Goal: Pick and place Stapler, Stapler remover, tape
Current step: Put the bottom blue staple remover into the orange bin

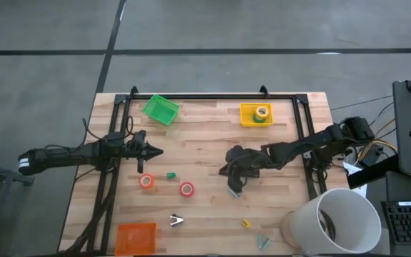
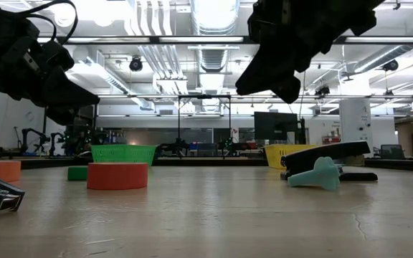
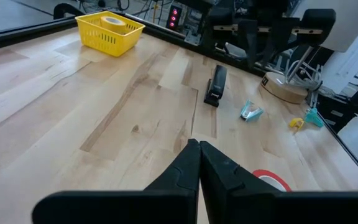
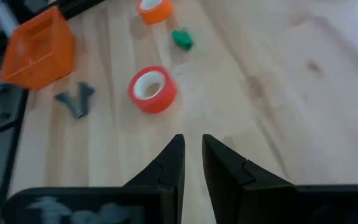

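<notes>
High view: plank table [image 1: 205, 143]; left pincer [image 1: 155, 151] closed, right pincer [image 1: 228, 171] slightly parted, both empty.

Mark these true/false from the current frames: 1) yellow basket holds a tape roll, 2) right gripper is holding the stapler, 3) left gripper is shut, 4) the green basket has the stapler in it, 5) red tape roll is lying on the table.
1. True: the yellow basket holds a green tape roll.
2. False: the right gripper is open and holds nothing; the stapler lies on the table.
3. True: the left gripper has its fingers together, holding nothing.
4. False: the green basket looks empty; the stapler is on the table near the right gripper.
5. True: the red tape roll lies on the bare wood.
</notes>
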{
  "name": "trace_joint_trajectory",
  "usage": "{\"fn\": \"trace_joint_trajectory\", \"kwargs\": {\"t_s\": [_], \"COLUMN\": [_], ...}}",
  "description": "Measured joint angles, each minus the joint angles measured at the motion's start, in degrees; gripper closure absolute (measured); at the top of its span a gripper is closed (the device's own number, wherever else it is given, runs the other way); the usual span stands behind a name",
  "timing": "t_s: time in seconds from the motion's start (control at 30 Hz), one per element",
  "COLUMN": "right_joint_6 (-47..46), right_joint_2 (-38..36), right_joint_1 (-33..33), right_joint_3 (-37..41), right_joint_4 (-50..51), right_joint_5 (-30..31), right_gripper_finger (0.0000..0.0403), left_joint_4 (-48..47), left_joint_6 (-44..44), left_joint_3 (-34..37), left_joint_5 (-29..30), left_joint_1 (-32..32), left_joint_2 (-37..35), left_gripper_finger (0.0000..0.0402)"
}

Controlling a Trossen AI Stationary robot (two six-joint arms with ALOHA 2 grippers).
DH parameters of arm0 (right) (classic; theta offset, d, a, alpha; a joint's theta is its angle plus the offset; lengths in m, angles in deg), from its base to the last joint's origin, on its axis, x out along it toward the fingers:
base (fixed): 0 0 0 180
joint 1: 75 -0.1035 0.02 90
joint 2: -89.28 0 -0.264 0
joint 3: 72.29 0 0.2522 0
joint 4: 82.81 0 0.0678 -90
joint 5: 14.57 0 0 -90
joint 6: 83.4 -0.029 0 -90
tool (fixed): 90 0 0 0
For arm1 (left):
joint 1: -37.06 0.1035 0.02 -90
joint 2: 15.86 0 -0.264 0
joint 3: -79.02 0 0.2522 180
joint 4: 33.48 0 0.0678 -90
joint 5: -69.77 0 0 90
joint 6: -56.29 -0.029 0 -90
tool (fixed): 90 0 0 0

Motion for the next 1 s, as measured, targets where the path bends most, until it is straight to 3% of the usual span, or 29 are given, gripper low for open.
{"fn": "trace_joint_trajectory", "kwargs": {"t_s": [0.63, 1.0], "right_joint_6": [-7.8, -12.4], "right_joint_2": [-0.1, -0.1], "right_joint_1": [-8.8, -11.2], "right_joint_3": [0.0, 0.0], "right_joint_4": [7.5, 9.1], "right_joint_5": [-1.4, -0.1], "right_gripper_finger": [0.035, 0.0296], "left_joint_4": [0.0, 0.0], "left_joint_6": [0.0, 0.0], "left_joint_3": [0.0, 0.0], "left_joint_5": [0.0, 0.0], "left_joint_1": [0.0, 0.0], "left_joint_2": [0.0, 0.0], "left_gripper_finger": [0.039, 0.039]}}
